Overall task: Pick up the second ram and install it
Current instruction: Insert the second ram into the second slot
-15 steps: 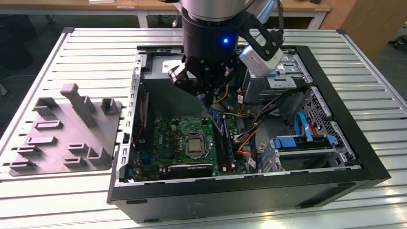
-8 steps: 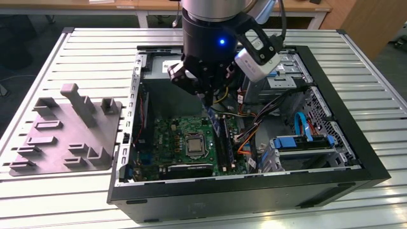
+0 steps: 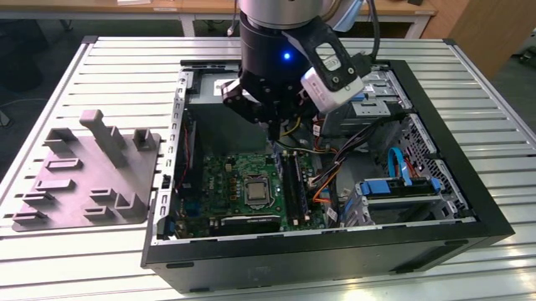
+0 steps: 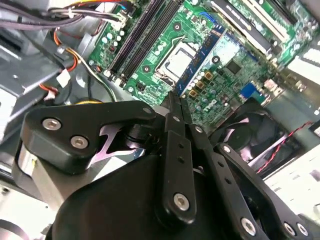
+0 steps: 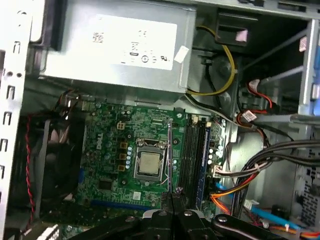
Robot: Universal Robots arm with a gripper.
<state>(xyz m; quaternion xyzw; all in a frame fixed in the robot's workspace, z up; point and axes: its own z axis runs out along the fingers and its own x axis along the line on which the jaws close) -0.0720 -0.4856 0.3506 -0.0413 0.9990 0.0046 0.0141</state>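
Observation:
My gripper (image 3: 272, 125) hangs inside the open computer case (image 3: 335, 244), above the green motherboard (image 3: 238, 182). Its fingers are shut on the second ram (image 5: 170, 155), which I see edge-on as a thin straight strip sticking out from the fingertips. From the exterior view it is a short dark sliver (image 3: 273, 137) under the gripper. In both wrist views the black finger links meet in the middle (image 5: 172, 197) (image 4: 174, 112). The long black memory slots (image 5: 192, 155) (image 4: 145, 35) (image 3: 292, 182) lie below, beside the processor socket (image 5: 148, 165). The strip hovers well above the board, touching nothing.
A grey holder rack (image 3: 84, 175) stands on the slatted table at the exterior view's left. Inside the case are the silver power supply (image 5: 115, 45), cable bundles (image 5: 260, 165), a fan (image 5: 60, 160) and a drive cage with blue parts (image 3: 402, 188).

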